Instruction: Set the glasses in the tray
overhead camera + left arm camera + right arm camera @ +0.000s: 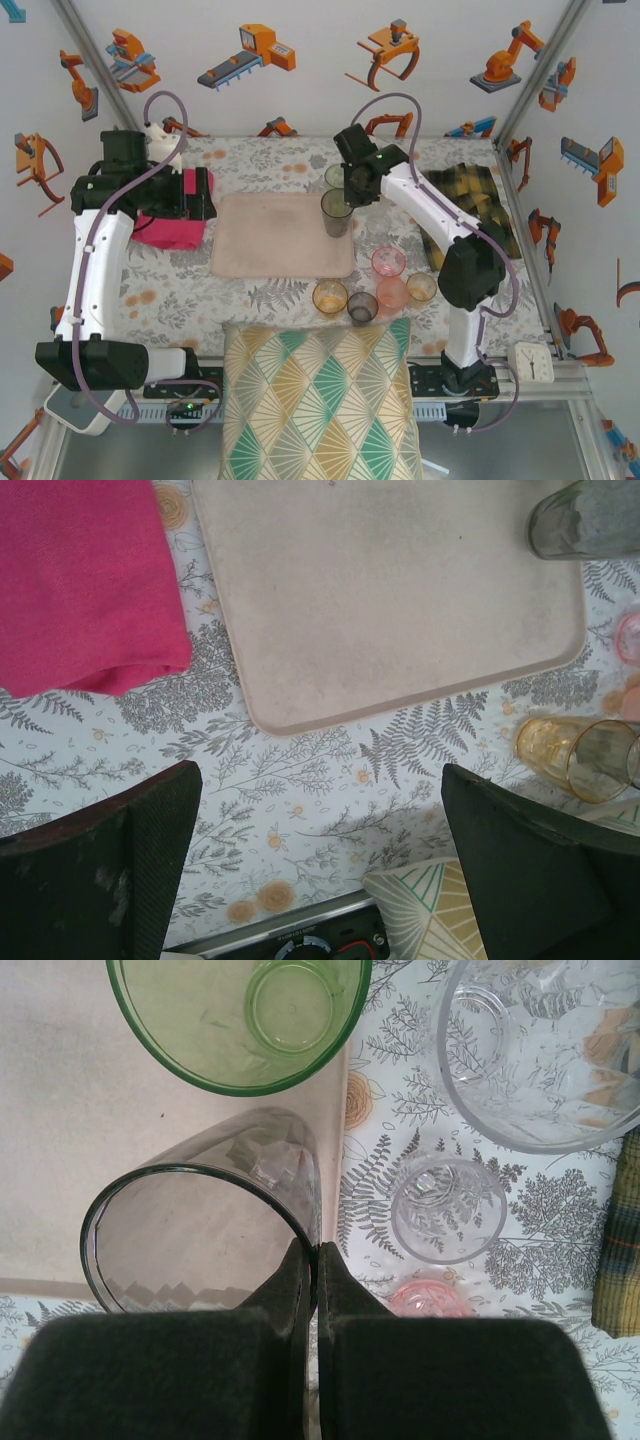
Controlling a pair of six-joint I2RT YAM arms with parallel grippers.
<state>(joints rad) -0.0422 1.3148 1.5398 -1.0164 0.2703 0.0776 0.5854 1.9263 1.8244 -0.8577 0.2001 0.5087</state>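
My right tool (312,1252) pinches the wall of the tall grey translucent tumbler (200,1210) at its rim. The glass sits over the right edge of the flat pale pink-beige tray (270,250), just beside a green translucent tumbler (240,1020). I would shift it inward, clear of the low rim, and seat its base flat before letting go. My left tool (320,810) hangs wide with nothing between its fingers above the floral-clothed desk (300,770), which is enclosed by robot-print walls (300,90).

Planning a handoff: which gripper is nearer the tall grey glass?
Right. The right gripper grips the tall grey glass; the left gripper hangs open across the tray, by the pink cloth.
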